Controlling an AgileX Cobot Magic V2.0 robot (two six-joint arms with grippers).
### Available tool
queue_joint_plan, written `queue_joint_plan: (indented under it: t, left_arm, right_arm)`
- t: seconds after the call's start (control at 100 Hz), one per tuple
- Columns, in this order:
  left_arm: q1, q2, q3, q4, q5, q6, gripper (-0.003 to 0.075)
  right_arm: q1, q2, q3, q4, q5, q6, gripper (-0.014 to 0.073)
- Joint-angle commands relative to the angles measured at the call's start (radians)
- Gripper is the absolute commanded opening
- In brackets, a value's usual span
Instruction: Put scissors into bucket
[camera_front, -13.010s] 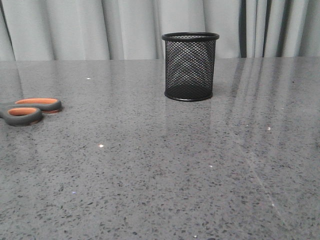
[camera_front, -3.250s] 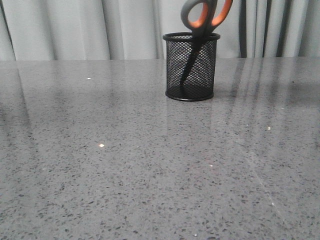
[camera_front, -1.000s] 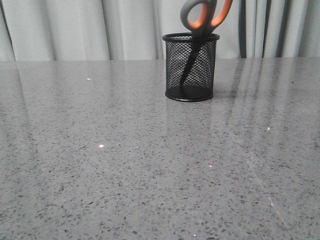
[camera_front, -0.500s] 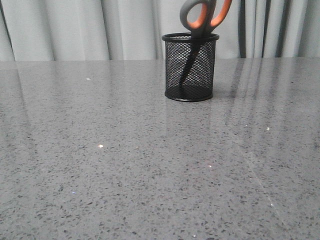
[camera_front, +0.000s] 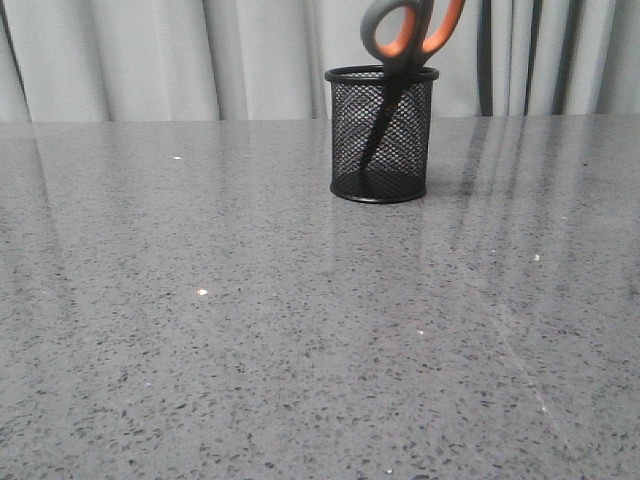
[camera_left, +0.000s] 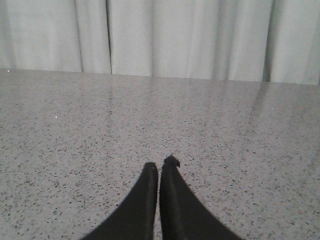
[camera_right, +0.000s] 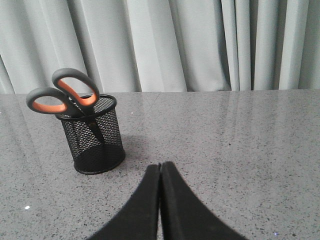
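Observation:
The scissors (camera_front: 408, 35) stand blades down in the bucket (camera_front: 381, 135), their grey and orange loop handles sticking out above its rim. Both also show in the right wrist view, the scissors (camera_right: 62, 96) leaning in the bucket (camera_right: 95, 135). My right gripper (camera_right: 160, 165) is shut and empty, well above the table, apart from the bucket. My left gripper (camera_left: 160, 165) is shut and empty over bare table. Neither gripper shows in the front view.
The grey speckled table (camera_front: 300, 330) stretches back to pale curtains (camera_front: 150, 60) behind its far edge.
Long ago the scissors lay flat at the table's left; they now stand in the bucket. Over the last second nothing has visibly moved.

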Motion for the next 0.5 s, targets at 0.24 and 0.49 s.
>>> queue_joint_plan:
  t: [0.24,0.49]
  left_arm:
    - [0.002,-0.029,0.041,-0.002,-0.069,-0.009,-0.002]
    - [0.002,-0.029,0.041,-0.002,-0.069,-0.009,-0.002]
  right_arm:
    - [-0.008,0.007,-0.024,-0.012,-0.082,-0.004,-0.0045]
    - [-0.151,-0.034,0.099,-0.247,-0.171,0.2,-0.0045]
